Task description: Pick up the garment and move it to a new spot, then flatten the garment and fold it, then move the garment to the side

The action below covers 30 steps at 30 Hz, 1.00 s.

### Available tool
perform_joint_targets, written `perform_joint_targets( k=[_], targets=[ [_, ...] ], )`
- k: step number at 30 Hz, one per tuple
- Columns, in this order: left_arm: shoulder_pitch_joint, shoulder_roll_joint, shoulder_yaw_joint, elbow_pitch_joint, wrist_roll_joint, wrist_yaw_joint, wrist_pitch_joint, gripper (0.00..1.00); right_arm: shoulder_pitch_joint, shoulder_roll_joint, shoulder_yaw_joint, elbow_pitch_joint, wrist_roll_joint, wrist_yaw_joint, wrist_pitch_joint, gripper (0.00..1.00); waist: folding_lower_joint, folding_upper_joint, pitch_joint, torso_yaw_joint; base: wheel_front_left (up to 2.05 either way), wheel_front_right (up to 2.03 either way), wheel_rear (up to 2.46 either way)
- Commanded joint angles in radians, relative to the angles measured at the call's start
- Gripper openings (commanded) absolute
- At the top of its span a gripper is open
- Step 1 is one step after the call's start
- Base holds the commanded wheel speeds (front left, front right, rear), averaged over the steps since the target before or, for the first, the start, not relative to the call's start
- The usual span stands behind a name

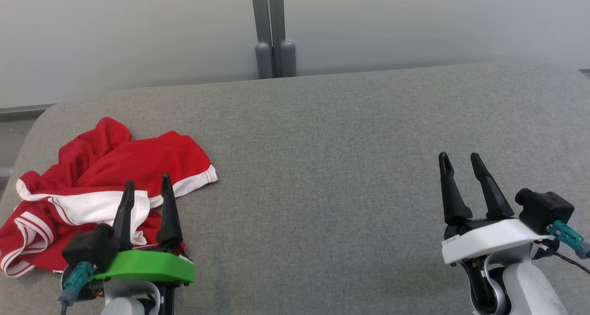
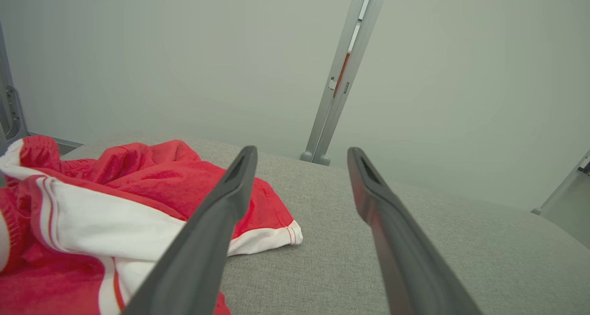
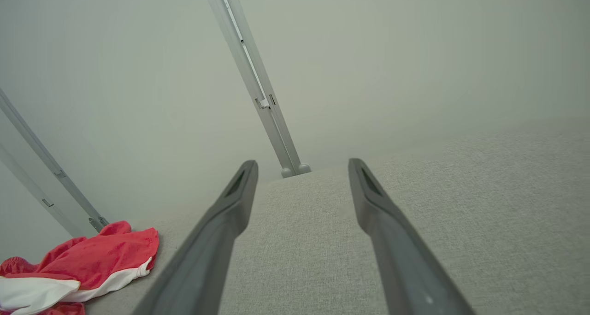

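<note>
Here's the garment (image 1: 106, 172), a red piece with white bands and thin striped trim, lying crumpled at the left end of the grey padded table (image 1: 332, 158). The left gripper (image 1: 147, 180) sits right at its near edge, jaws wide apart and holding nothing. From the head view its two dark fingers (image 1: 169, 209) stand in front of the white band, pointing away from the robot. Whether they touch the cloth, I cannot tell.

Over on the other side, the right gripper (image 1: 459, 155) is well apart from the garment, with bare grey fabric between. Its jaws are spread too, and empty.

In the left wrist view one finger crosses over the red folds, the other runs over bare table, and the white-edged hem ends between them. That close look shows the stitching and the rumpled layers, which the head view flattens.

The right wrist view puts the garment small in its lower left corner, far off the fingers' line. It also shows a second slanted metal post (image 3: 46, 176) behind the cloth, besides the post (image 1: 272, 29) at the table's far edge.
</note>
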Motion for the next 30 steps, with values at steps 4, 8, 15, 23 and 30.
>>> perform_joint_targets(
  k=[4,8,15,23,30],
  targets=[
    [-0.009,0.009,-0.003,-0.011,0.038,-0.001,-0.015,1.00,-0.014,0.004,-0.012,0.002,-0.054,0.001,-0.015,1.00,0.0000,-0.0001,0.000,0.001,0.00,0.00,0.00],
    [-0.009,0.009,-0.006,-0.013,0.071,0.002,-0.023,1.00,-0.014,0.007,-0.013,0.005,-0.090,0.001,-0.023,1.00,0.0000,-0.0001,0.001,0.001,0.00,0.00,0.00],
    [-0.008,0.009,-0.015,-0.015,0.119,0.008,-0.037,1.00,-0.016,0.010,-0.013,0.020,-0.140,0.001,-0.039,1.00,0.0000,-0.0001,0.003,0.002,0.00,0.00,0.00],
    [-0.010,0.009,-0.021,-0.016,0.169,0.012,-0.054,1.00,-0.025,0.012,-0.011,0.032,-0.196,0.001,-0.053,1.00,0.0000,-0.0001,0.007,0.002,0.00,0.00,0.00],
    [-0.016,0.010,-0.029,-0.022,0.210,0.011,-0.064,1.00,-0.027,0.013,-0.002,0.034,-0.235,0.001,-0.066,1.00,0.0000,-0.0001,0.013,0.003,0.00,0.00,0.00]
  ],
)
